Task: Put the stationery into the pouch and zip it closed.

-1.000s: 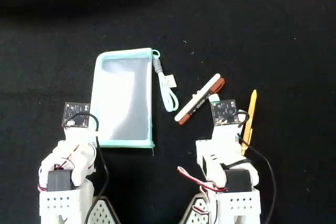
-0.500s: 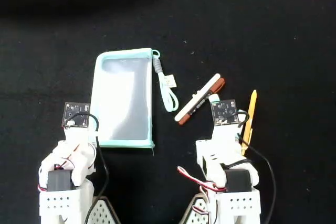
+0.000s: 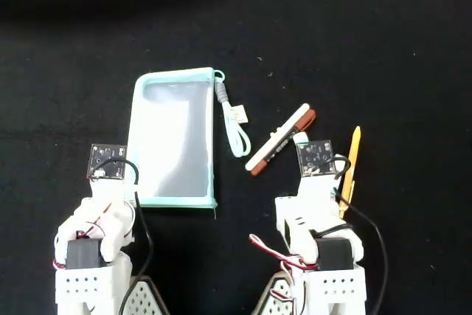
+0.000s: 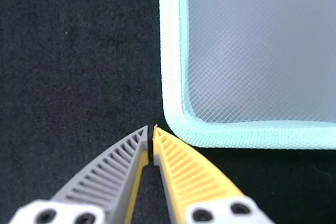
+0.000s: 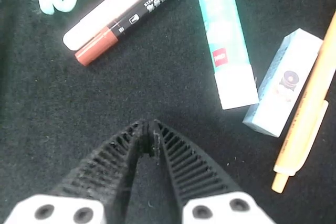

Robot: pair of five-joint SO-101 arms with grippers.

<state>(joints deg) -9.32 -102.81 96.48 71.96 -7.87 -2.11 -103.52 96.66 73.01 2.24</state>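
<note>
A mint-edged translucent pouch lies flat on the black table, its looped strap trailing off one side. My left gripper is shut with nothing in it, its tips just off the pouch's near corner. My right gripper is also shut and holds nothing, resting on the cloth short of the stationery: a white pen, a brown-capped black marker, a white-teal tube, a light blue eraser and an orange pen. From above, the marker and orange pen flank the right arm's wrist.
Black cloth covers the table, with open room at the back and far right. Both arm bases stand at the front edge. Cables and equipment lie beyond the table's far edge.
</note>
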